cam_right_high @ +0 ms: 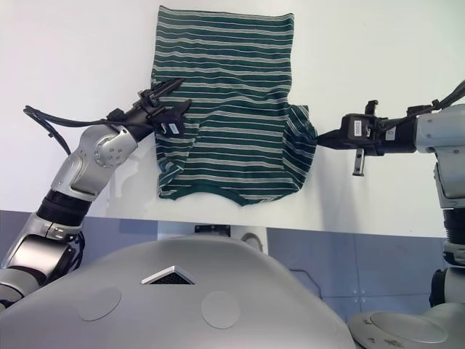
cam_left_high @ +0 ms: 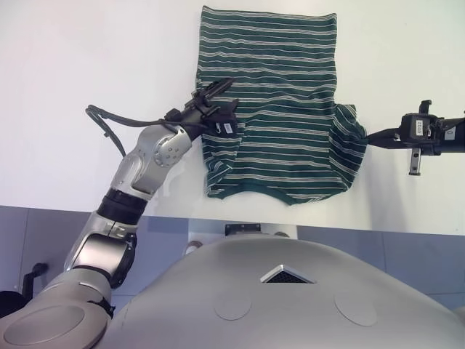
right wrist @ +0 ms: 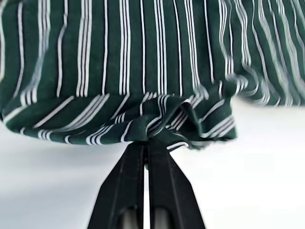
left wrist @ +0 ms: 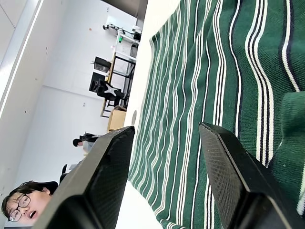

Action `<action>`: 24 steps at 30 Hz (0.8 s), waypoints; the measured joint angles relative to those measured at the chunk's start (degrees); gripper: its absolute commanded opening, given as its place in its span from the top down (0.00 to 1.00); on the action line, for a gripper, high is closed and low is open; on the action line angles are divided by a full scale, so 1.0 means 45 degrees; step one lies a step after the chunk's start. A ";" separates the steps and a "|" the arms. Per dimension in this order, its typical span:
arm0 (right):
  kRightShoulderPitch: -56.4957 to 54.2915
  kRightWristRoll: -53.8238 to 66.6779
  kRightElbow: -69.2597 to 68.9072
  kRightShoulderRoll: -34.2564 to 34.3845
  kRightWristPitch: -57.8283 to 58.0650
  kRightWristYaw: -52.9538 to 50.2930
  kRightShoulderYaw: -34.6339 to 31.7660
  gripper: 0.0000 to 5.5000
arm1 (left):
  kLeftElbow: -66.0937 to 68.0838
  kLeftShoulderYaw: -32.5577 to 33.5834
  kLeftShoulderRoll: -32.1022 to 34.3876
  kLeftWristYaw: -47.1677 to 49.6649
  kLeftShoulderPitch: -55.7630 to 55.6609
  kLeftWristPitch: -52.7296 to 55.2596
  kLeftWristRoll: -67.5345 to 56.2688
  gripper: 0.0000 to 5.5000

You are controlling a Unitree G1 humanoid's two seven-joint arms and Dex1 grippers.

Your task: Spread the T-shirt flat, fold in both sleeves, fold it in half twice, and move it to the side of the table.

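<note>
A green T-shirt (cam_left_high: pixel 280 94) with white stripes lies on the white table (cam_left_high: pixel 87 58), its collar end toward me. My left gripper (cam_left_high: pixel 220 89) rests over the shirt's left edge, where the left sleeve lies folded in, and its fingers (left wrist: pixel 107 176) stand open above the cloth (left wrist: pixel 209 71). My right gripper (cam_right_high: pixel 320 137) is shut on the right sleeve (cam_left_high: pixel 350 138), which is bunched and lifted at the shirt's right edge. In the right wrist view the shut fingers (right wrist: pixel 145 164) pinch the sleeve's hem (right wrist: pixel 157 126).
White table surface lies free to the left (cam_right_high: pixel 65 51) and right (cam_right_high: pixel 385 58) of the shirt. The table's front edge (cam_left_high: pixel 145 212) runs just below the shirt's collar end.
</note>
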 measured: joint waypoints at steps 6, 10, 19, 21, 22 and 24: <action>-0.0874 0.0343 -0.2058 0.0255 0.0669 0.0010 0.0520 1.00 | 0.0256 -0.0015 -0.0035 0.0063 -0.0246 -0.0084 -0.0008 0.55; -0.1488 -0.0189 -0.2586 0.0911 0.0940 -0.0301 0.1684 1.00 | 0.0328 -0.0052 -0.0051 0.0057 -0.0333 -0.0210 -0.0053 0.55; -0.2481 -0.2456 -0.2139 0.2738 0.0671 -0.1439 0.4204 0.91 | 0.0353 -0.0134 -0.0015 0.0035 -0.0336 -0.0309 -0.0089 0.55; -0.2482 -0.2826 -0.1838 0.2753 0.0554 -0.1655 0.4377 0.85 | 0.0353 -0.0135 -0.0012 0.0030 -0.0335 -0.0308 -0.0089 0.55; -0.2482 -0.2884 -0.1730 0.2807 0.0550 -0.1712 0.4390 0.81 | 0.0353 -0.0135 -0.0011 0.0029 -0.0335 -0.0308 -0.0090 0.55; -0.2581 -0.2881 -0.1474 0.3035 0.0552 -0.1942 0.4390 0.74 | 0.0353 -0.0133 -0.0009 0.0029 -0.0330 -0.0300 -0.0092 0.55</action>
